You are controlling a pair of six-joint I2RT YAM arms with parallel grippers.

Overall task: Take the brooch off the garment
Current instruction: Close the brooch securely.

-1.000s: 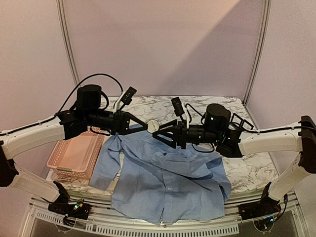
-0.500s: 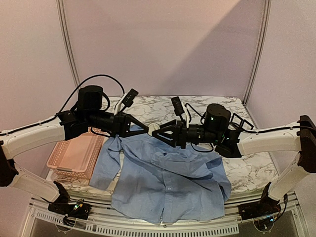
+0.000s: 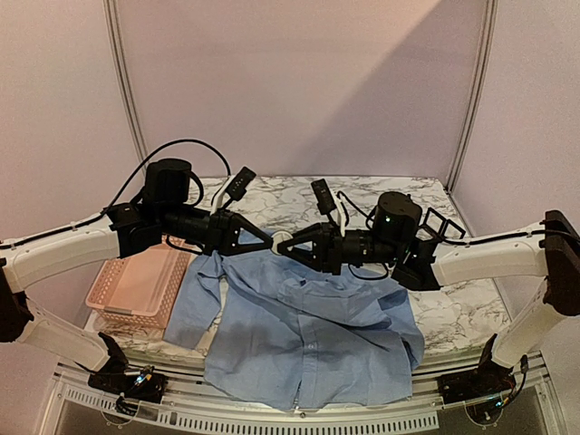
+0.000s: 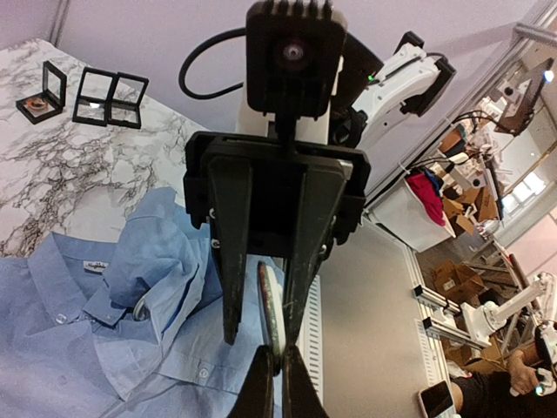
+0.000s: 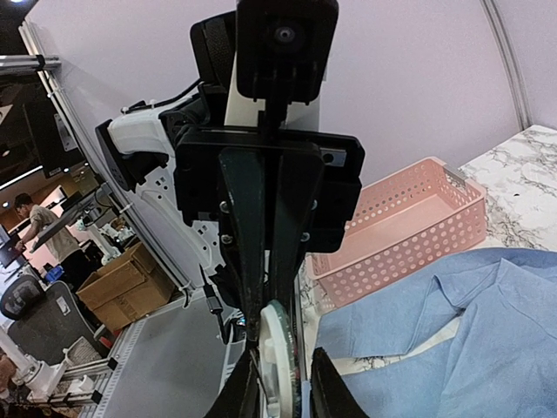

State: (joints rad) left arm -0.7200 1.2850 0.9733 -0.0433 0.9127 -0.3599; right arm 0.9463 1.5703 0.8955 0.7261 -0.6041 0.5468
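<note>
Brooch (image 3: 283, 241), a white disc, hangs above the blue garment (image 3: 308, 335), apparently already free. Left claw (image 4: 278, 376) is clenched on its rim; right claw (image 5: 283, 383) straddles it, grip unclear. The right claw is still closing on it.

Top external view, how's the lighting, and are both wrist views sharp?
Top external view: dim, pinkish, a diagonal shadow crossing the back wall. Left wrist view: tilted wide-angle, brooch fairly sharp. Right wrist view: brooch soft near the lens, pink basket clear.
</note>
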